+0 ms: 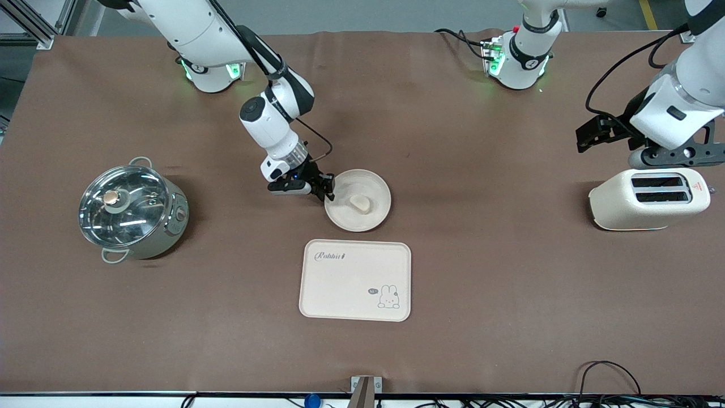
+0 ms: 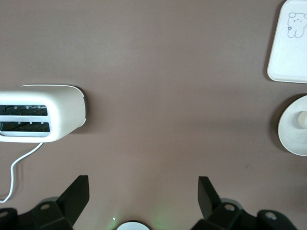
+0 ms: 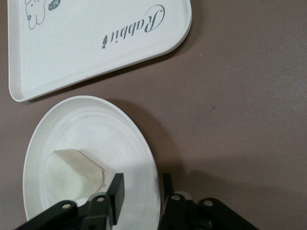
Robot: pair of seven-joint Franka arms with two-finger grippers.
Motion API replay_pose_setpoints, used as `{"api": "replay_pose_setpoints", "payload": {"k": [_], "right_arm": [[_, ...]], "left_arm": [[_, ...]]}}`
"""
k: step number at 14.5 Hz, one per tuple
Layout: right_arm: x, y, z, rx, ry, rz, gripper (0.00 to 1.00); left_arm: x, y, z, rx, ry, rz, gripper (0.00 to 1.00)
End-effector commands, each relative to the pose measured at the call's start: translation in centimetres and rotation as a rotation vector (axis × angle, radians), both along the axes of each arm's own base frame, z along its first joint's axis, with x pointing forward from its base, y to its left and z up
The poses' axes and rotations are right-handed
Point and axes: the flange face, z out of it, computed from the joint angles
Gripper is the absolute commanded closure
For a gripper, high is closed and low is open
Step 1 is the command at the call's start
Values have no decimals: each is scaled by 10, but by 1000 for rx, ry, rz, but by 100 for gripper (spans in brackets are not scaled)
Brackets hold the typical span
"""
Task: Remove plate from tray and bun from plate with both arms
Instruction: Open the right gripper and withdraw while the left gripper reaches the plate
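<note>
Plate [image 1: 358,200] sits flat on the counter [image 1: 487,283], just clear of the tray [image 1: 355,280] and farther from the front camera than it, so the first removal looks done. Its rim at the side toward the right arm's end runs between the fingers of the right pincer [image 1: 327,188], one finger inside the dish and one outside, with a visible gap around the rim; the grip looks loosened, probably to let the plate settle. The bun [image 1: 361,203] lies on the plate near its middle, beside that inner finger, not yet lifted. The left pincer [image 2: 144,191] hangs released, jaws wide, over bare table beside the toaster [image 1: 649,198], well apart from the plate; that arm waits, presumably for the bun. A lidded pot [image 1: 133,211] stands toward the right arm's end.
</note>
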Motion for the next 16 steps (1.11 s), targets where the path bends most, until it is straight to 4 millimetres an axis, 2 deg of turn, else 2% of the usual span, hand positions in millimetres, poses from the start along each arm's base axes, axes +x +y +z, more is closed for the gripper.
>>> {"api": "replay_pose_setpoints", "payload": {"k": [1, 3, 5, 7, 9, 10, 12, 14, 16], "right_arm": [[7, 5, 24, 49, 12, -78, 0], [18, 8, 35, 48, 27, -74, 0], [35, 7, 56, 30, 63, -67, 0], [57, -14, 79, -11, 101, -52, 0], [72, -49, 104, -75, 119, 17, 0], [78, -70, 123, -103, 140, 31, 0], [87, -105, 159, -148, 181, 74, 0], [93, -155, 208, -191, 220, 111, 0], [87, -191, 260, -250, 267, 119, 0]], "left_arm": [[10, -10, -8, 3, -9, -3, 0], [20, -20, -29, 8, 14, 24, 0], [22, -34, -41, 10, 24, 25, 0], [25, -58, -55, 15, 31, 61, 0], [28, -73, -67, 28, 43, 114, 0], [29, -84, -75, 31, 47, 128, 0], [24, -131, -93, 39, 39, 150, 0], [21, -164, -119, 62, 61, 223, 0], [24, -194, -143, 56, 50, 263, 0]]}}
